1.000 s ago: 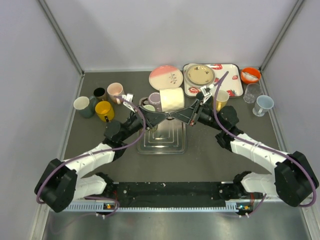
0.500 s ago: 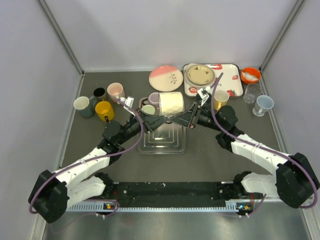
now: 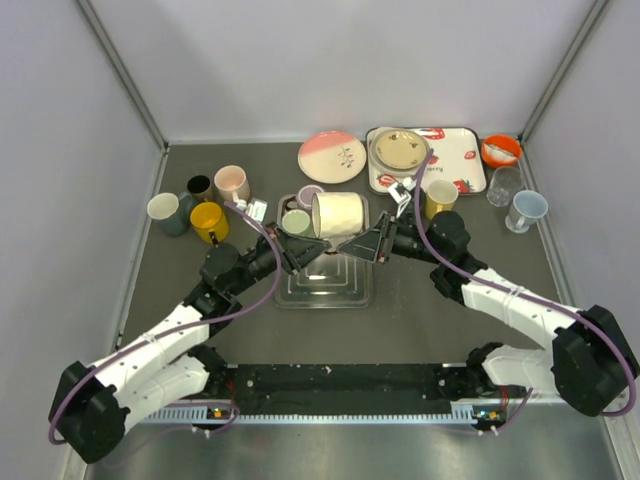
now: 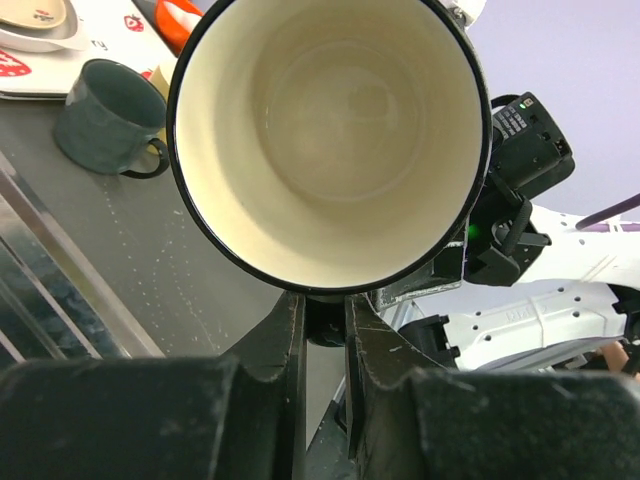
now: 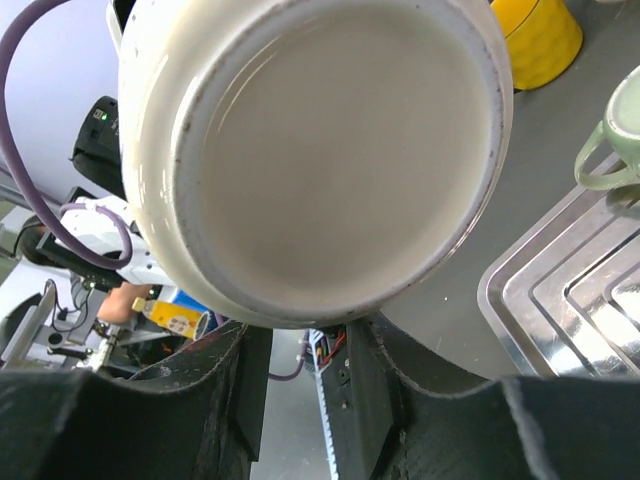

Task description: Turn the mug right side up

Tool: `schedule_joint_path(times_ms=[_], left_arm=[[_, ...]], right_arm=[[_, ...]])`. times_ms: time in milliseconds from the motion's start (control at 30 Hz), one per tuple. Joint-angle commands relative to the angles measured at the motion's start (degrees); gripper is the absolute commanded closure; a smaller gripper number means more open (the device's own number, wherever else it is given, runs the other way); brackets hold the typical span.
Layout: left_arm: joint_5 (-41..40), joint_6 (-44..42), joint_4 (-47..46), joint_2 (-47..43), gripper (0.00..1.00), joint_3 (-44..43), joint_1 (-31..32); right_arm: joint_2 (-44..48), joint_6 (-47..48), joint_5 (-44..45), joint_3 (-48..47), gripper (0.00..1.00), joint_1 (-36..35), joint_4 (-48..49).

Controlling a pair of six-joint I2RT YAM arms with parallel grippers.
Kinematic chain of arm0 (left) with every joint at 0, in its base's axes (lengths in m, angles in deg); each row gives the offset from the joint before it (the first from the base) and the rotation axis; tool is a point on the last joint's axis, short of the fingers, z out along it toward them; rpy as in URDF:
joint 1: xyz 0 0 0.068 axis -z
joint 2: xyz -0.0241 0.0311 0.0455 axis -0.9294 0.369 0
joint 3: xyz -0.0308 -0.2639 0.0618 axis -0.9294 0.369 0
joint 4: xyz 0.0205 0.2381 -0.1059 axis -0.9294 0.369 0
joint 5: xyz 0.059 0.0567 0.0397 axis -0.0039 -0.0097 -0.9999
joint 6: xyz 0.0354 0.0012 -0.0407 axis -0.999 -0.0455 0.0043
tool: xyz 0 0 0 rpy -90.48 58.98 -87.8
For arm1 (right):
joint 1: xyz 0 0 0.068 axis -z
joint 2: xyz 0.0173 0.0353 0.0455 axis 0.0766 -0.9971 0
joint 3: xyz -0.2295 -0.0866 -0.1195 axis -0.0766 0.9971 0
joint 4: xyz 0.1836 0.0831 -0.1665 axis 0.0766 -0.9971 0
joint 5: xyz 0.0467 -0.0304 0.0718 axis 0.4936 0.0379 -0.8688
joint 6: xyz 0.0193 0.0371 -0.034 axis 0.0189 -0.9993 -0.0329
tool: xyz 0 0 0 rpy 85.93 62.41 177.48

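Observation:
The cream mug [image 3: 338, 213] with a dark rim lies on its side in the air above the metal tray [image 3: 325, 290], its mouth towards the left. My left gripper [image 3: 303, 250] is shut on the mug's dark handle; in the left wrist view the mouth [image 4: 330, 140] faces the camera and the handle sits between the fingers of the left gripper [image 4: 325, 315]. My right gripper [image 3: 368, 243] is open just under the mug's base [image 5: 320, 150]; in its wrist view the right gripper [image 5: 310, 345] has a bare gap between its fingers.
A green mug [image 3: 296, 220] and a lilac mug [image 3: 309, 196] stand on the back part of the tray. Several mugs [image 3: 209, 221] stand at the left. A pink plate [image 3: 332, 155], a strawberry tray [image 3: 470, 172], a yellow mug [image 3: 439, 198], an orange bowl [image 3: 500, 150] and cups [image 3: 527, 210] are at the back right.
The mug has come lower and nearer and has tipped further onto its side. Both grippers have drawn back towards me and apart beneath it.

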Motion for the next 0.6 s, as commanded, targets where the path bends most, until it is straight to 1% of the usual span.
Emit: schedule_joint_path(times_ms=[0,133,200,267,300,333,467,533,567], left_arm=[[-5.73,-4.21,1.40,-2.09,1.00,-1.59,-0.61],[-7.04,-4.91,3.51,-3.75,1.00,-1.85,-0.44],[-8.01,-6.06,6.58,-4.72,1.00,-2.72,-0.43],[-10.29,-8.42,9.65,-6.65,1.00,-3.43,-0.43],[-11.08,-9.56,13.15,-7.44,1.00,-4.48,-0.43],[-12.14,-10.62,14.66,-8.84,1.00,-5.01,-0.43],[-17.93,-14.57,18.45,-12.37,1.00,-5.72,-0.43],[-19.00,-16.07,20.38,-14.47,1.00,-5.54,-0.43],[-21.44,-17.04,21.09,-15.09,1.00,-5.72,-0.43]], right_arm=[[1.50,1.72,-2.61,-3.06,0.65,-0.57,4.38],[1.24,2.86,-3.05,-3.15,0.65,-0.66,2.01],[1.58,3.82,-3.14,-3.58,0.65,-0.66,0.08],[2.02,6.46,-2.88,-4.20,0.65,-0.83,-4.48],[2.72,7.51,-2.36,-4.81,0.65,-1.01,-6.15],[3.16,9.44,-1.92,-4.90,0.65,-1.18,-9.30],[4.22,12.18,-0.86,-5.52,0.65,-1.62,-13.28],[4.49,12.88,-0.77,-5.26,0.66,-1.80,-13.81],[4.57,13.06,-0.60,-5.17,0.65,-1.89,-14.43]])
